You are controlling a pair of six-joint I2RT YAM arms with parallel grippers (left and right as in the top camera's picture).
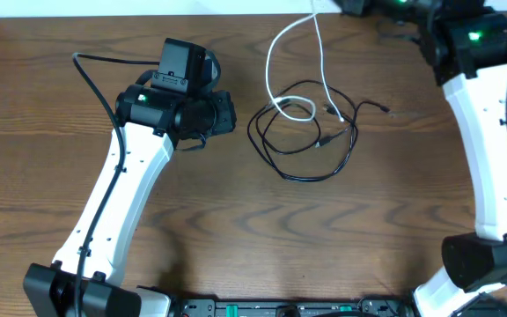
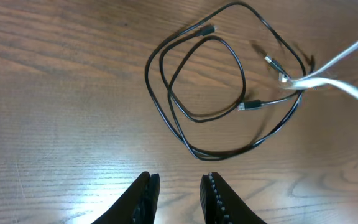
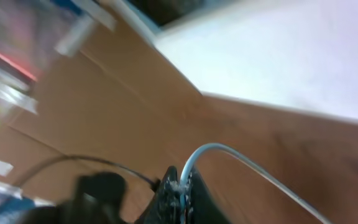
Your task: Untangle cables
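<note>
- Surface (image 1: 262, 238): brown wood grain, carrying the cable tangle a little right of centre in the overhead view.
- Black cables (image 1: 306, 179): they lie flat in loose, overlapping loops, one ring inside another. Several small plug ends show among the loops in the left wrist view. How many separate black cords there are cannot be settled from these views.
- White cable (image 1: 268, 66): one part curls into a small loop that hangs in the air above the black coil. From there the cord sweeps in a wide arc toward the far edge of the surface. A second strand runs down from the same far point over the right side of the coil.
- Left pincer (image 2: 179, 198): jaws parted with a narrow gap and nothing between them. It sits just short of the near edge of the black coil, not touching any cord. In the overhead view the left arm lies left of the tangle, pointed toward it.
- Right pincer (image 3: 180, 196): jaws pressed together on the white cable, which leaves the fingertips and curves away to the right in the right wrist view. That view is blurred. Overhead, the pincer sits at the far edge, mostly cut off by the frame.
- Black cables: held by neither pincer.
</note>
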